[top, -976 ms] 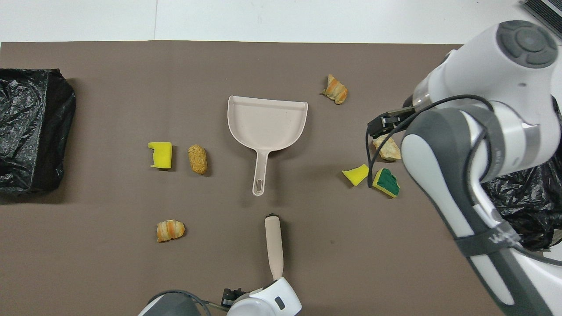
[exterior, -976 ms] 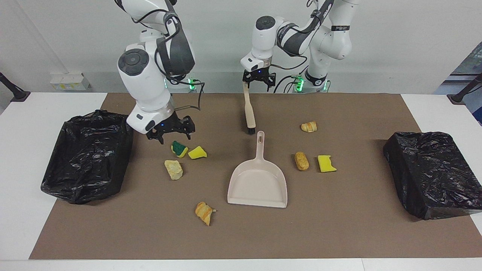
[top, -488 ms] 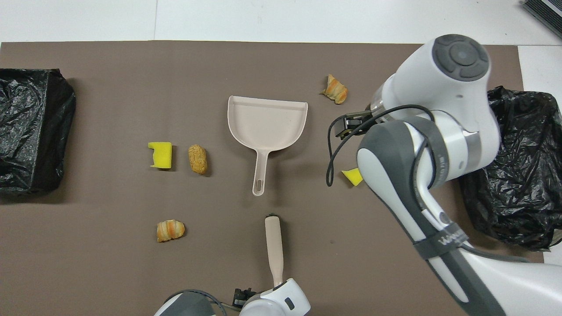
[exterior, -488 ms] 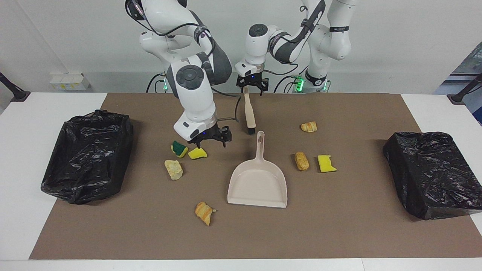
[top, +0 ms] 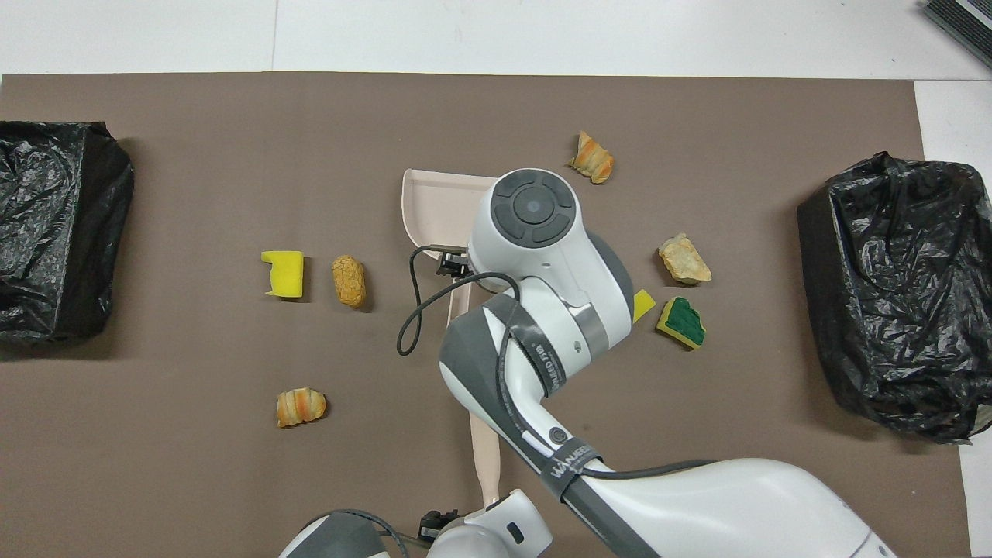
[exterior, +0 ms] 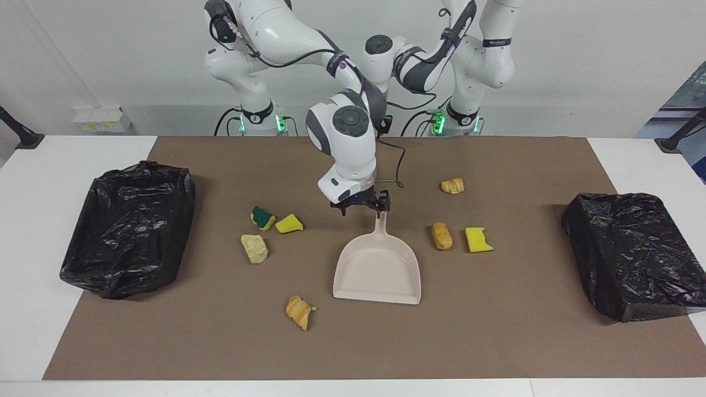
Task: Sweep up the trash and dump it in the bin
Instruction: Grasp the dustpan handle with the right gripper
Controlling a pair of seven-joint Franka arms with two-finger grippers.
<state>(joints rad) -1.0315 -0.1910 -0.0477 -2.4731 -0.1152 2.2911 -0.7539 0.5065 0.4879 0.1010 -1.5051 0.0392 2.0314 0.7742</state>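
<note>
While my right jaws stand wide open and empty well above where the dustpan (exterior: pixel 377 267) handle meets the pan, the risk, as I judge it, is a poor bite. The handle is thin and lies flat on the surface (exterior: pixel 496 342), so closing too high would miss it. Closing off-centre could twist the pan or shove it toward the croissant scrap (exterior: pixel 299 312) near the edge farthest from me. A tilted pan would also ride over scraps instead of taking them in. My left jaws are at the end of the brush (top: pixel 484 453) handle, which lies toward the edge nearest me. I cannot tell whether they have closed on it, and a loose hold would let the brush swing once lifted.

The trash lies to both sides of my right jaws, none of it touching them. Toward my right arm's end are the green-topped sponge (exterior: pixel 263 218), the yellow wedge (exterior: pixel 289 223) just beside it, and the bread lump (exterior: pixel 254 248). Toward my left arm's end are the bun (exterior: pixel 441 235), the yellow sponge (exterior: pixel 478 240) beside it, and a second croissant (exterior: pixel 452 186) nearer to me. Nothing is in the pan, nor, as far as I can see, in either black-lined bin (exterior: pixel 127 226) at the two ends.
</note>
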